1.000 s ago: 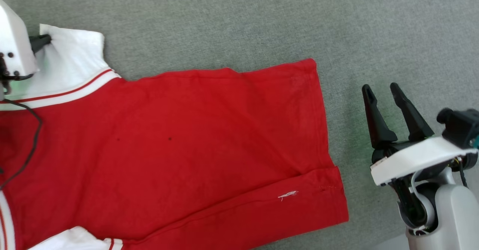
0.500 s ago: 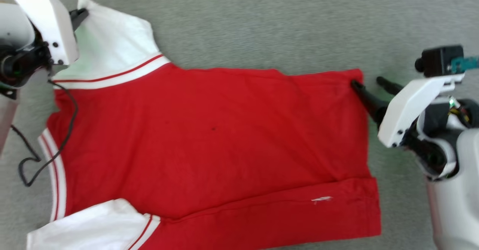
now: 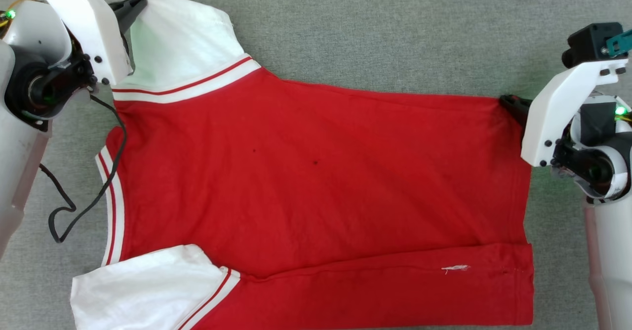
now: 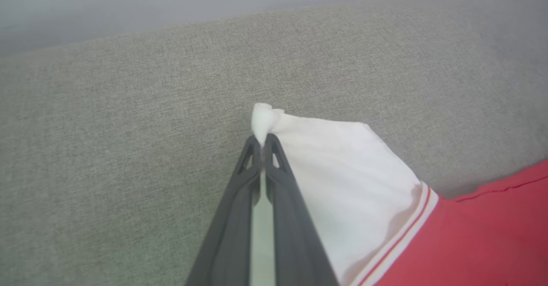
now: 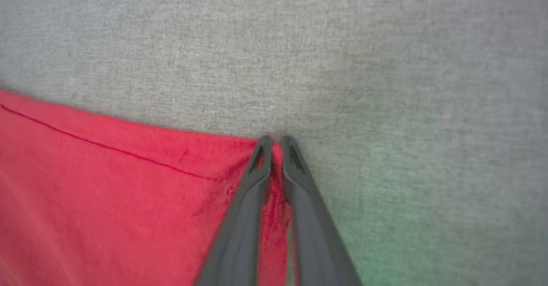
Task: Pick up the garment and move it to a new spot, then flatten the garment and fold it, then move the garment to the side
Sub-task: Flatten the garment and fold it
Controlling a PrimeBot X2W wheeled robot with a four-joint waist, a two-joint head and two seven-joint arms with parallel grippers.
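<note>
My left jaws pinch a white sleeve tip (image 4: 265, 117) of the garment (image 3: 316, 172), my right jaws its hem corner (image 5: 239, 157). It lies flat on the grey surface (image 3: 395, 23), its near side and sleeve already folded in. More folding and moving aside remain, I judge.

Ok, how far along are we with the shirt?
Done: the garment lies mostly flat on the grey surface, its near side and sleeve already folded in. In hand: the left gripper is shut on a white sleeve tip, and the right gripper pinches a red hem corner. Left: more folding, then moving it aside.
</note>
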